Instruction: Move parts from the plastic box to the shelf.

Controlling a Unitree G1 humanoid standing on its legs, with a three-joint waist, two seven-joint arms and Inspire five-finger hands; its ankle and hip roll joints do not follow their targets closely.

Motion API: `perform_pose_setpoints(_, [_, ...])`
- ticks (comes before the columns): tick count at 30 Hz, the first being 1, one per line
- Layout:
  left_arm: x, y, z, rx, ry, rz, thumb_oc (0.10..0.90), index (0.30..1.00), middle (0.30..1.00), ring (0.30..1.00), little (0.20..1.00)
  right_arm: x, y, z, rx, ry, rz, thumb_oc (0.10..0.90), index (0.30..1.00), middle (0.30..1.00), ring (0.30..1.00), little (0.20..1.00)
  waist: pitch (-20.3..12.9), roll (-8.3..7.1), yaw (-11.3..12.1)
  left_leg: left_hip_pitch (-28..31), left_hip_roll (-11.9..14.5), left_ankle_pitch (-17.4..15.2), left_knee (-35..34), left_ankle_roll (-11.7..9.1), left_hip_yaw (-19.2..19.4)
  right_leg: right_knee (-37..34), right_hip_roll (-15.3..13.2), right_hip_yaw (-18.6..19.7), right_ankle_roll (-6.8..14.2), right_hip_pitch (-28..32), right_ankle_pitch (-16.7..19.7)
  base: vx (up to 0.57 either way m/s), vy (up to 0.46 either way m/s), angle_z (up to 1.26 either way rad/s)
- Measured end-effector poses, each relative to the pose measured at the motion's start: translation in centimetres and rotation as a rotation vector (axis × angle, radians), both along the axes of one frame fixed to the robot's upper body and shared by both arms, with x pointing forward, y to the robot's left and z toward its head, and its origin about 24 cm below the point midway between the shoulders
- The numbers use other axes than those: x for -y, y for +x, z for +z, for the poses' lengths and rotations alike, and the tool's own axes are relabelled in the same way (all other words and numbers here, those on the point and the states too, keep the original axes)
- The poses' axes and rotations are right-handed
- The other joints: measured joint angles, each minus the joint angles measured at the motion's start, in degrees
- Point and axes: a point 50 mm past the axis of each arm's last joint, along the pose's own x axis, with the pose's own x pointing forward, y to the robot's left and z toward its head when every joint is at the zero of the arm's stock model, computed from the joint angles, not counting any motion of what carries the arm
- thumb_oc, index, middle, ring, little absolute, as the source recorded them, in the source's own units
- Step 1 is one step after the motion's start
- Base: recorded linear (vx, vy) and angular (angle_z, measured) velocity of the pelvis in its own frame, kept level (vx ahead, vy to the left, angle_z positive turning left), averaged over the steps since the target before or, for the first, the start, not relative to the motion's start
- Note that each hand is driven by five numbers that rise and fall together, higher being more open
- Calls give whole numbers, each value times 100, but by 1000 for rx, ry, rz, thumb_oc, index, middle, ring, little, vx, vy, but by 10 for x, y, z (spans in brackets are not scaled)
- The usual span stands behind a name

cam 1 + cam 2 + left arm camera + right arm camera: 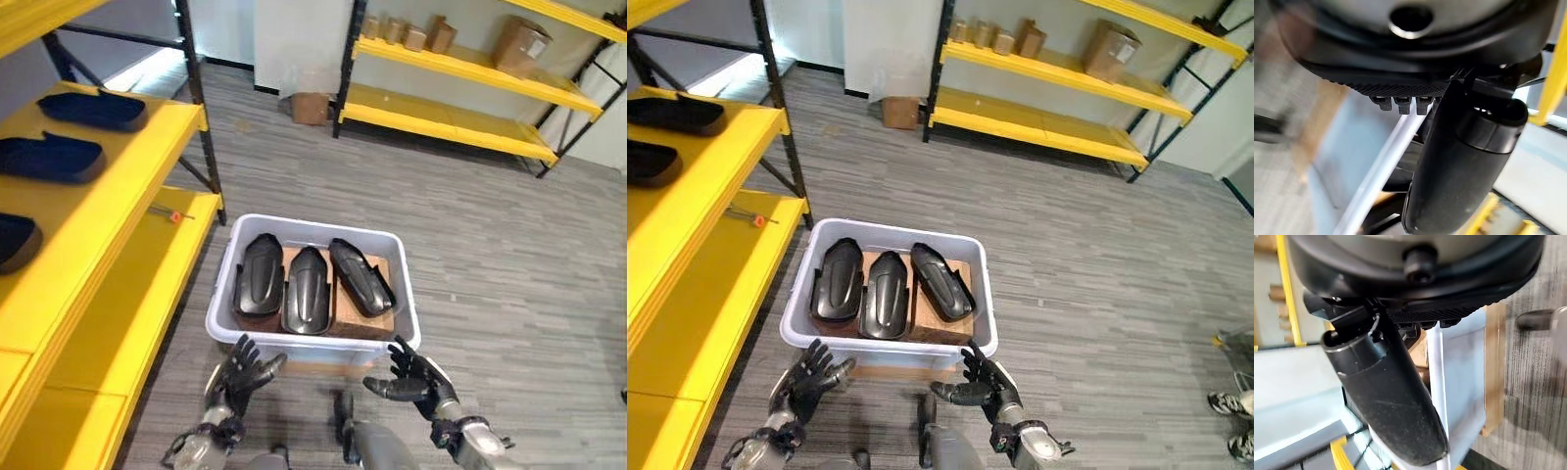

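Your left hand [243, 370] and right hand [416, 377] both have the fingers spread apart and hold nothing, each one just before the near wall of the plastic box [228, 262] on a brown carton. Inside the box you see three dark parts [306, 286] lying side by side on a brown board. More dark parts [93, 108] lie on the yellow shelf [118, 186] at your left.

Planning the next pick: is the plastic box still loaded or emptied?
Loaded: three black parts lie side by side inside the plastic box; both hands hover open at its near rim.
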Motion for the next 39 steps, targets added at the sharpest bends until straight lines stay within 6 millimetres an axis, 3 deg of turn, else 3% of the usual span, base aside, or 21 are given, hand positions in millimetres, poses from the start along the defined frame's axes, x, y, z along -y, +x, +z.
perform_pose_setpoints(2, [9,-10,-5,-27,-20,-24,900,1000,1000,1000,1000,10,-9,-4,-28,-21,-54,900,1000,1000,1000,1000,-109,157,-61,297,-41,122,-420,-27,-125,-384,23,-8,-76,504,67,137,-83,29])
perform_pose_setpoints(3, [10,-12,-6,-26,-29,-34,900,1000,1000,1000,1000,13,-10,-4,-33,-35,-57,900,1000,1000,1000,1000,-161,172,-37,405,-77,165,-560,-76,-132,-650,16,-14,-98,789,268,136,-93,8])
perform_pose_setpoints(4, [14,-9,-6,-22,-46,-33,900,1000,1000,1000,1000,16,-3,-1,-21,-73,-34,900,1000,1000,1000,1000,-207,246,-46,479,-92,202,-658,-186,-103,-1142,49,4,-450,1175,743,106,-87,-4])
perform_pose_setpoints(6, [18,-3,-3,-1,-55,-41,900,1000,1000,1000,1000,15,7,4,11,-100,-7,900,1000,1000,1000,1000,-190,206,-42,330,-131,158,-292,-318,-78,-1416,-13,14,-553,1420,815,63,-69,-7])
perform_pose_setpoints(8, [24,6,2,34,-71,-52,900,1000,1000,1000,1000,19,12,8,28,-132,8,900,1000,1000,1000,1000,-241,282,-59,332,-81,151,-683,-237,-90,-1443,71,17,-538,1463,755,41,-57,-2])
perform_pose_setpoints(9, [27,14,7,65,-80,-65,900,1000,1000,1000,1000,23,16,12,44,-155,15,900,1000,1000,1000,1000,-237,383,-57,318,63,393,-915,-260,-81,-1444,196,8,-519,1459,729,33,-47,-7])
perform_pose_setpoints(13, [28,19,13,95,-86,-80,900,1000,1000,1000,1000,24,15,11,30,-195,23,900,1000,1000,1000,1000,-290,229,-61,549,137,601,-1306,-282,-59,-1452,245,9,-429,1508,598,42,-56,-4])
perform_pose_setpoints(17, [26,8,8,65,-86,-65,900,1000,1000,1000,1000,25,7,7,9,-270,57,900,1000,1000,1000,1000,-294,225,-57,603,139,659,-1371,-308,-59,-1452,249,0,-429,1494,600,29,-55,1])
perform_pose_setpoints(21, [22,-2,4,34,-82,-47,900,1000,1000,1000,1000,32,12,12,49,-444,122,900,1000,1000,1000,1000,-293,230,-8,608,152,681,-1370,-311,-56,-1460,252,-11,-428,1505,599,13,-50,1])
perform_pose_setpoints(25, [18,-6,3,17,-65,-33,900,1000,1000,1000,1000,47,27,39,218,-731,192,900,1000,1000,1000,1000,-289,253,75,537,173,692,-1368,-322,-39,-1493,259,-19,-427,1470,595,-14,-80,-1])
perform_pose_setpoints(26, [16,-5,4,21,-61,-32,900,1000,1000,1000,1000,53,36,56,304,-848,223,900,1000,1000,1000,1000,-287,267,110,497,172,697,-1367,-329,-39,-1492,262,-22,-423,1421,599,-31,-59,-2])
perform_pose_setpoints(31, [13,-4,6,27,-49,-38,900,1000,1000,1000,1000,60,70,105,581,-1118,234,900,1000,1000,1000,1000,-253,316,167,341,197,748,-1349,-373,-53,-1493,283,-33,-418,1282,636,-42,-52,1])
perform_pose_setpoints(33, [14,11,13,73,-46,-56,900,1000,1000,1000,1000,58,97,148,784,-1297,245,900,1000,1000,1000,1000,-82,389,295,96,185,778,-1240,-402,-61,-1477,279,-50,-399,1054,719,-121,-82,1])
perform_pose_setpoints(39, [16,33,26,152,-74,-49,900,1000,1000,1000,1000,43,123,192,982,-1400,228,900,1000,1000,1000,1000,278,437,491,-274,193,840,-1155,-454,-87,-1450,288,-68,-456,734,820,-89,-19,3])
